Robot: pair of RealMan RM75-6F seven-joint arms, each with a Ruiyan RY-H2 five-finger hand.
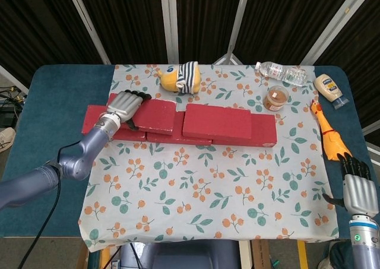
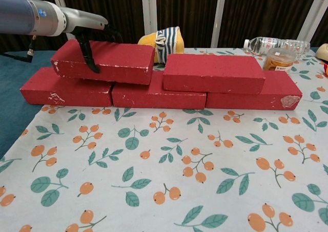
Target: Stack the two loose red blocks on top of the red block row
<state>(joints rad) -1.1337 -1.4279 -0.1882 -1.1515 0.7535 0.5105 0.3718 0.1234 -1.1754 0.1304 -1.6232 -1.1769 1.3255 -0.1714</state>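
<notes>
A row of three red blocks (image 1: 148,133) (image 2: 154,95) lies across the flowered cloth. One red block (image 1: 217,122) (image 2: 214,72) lies on top of the row's right part. My left hand (image 1: 124,107) (image 2: 95,37) grips a second red block (image 1: 155,116) (image 2: 120,62) by its left part, thumb on the near face, and the block hovers just above the row's left part, just left of the stacked one. My right hand (image 1: 358,189) hangs at the table's near right corner, fingers straight and apart, holding nothing.
Behind the row lie a yellow striped plush toy (image 1: 179,77) (image 2: 161,41), a plastic bottle (image 1: 281,73), a small jar (image 1: 276,97) and a mayonnaise bottle (image 1: 331,89). A rubber chicken (image 1: 328,132) lies on the right. The cloth's near half (image 1: 208,198) is bare.
</notes>
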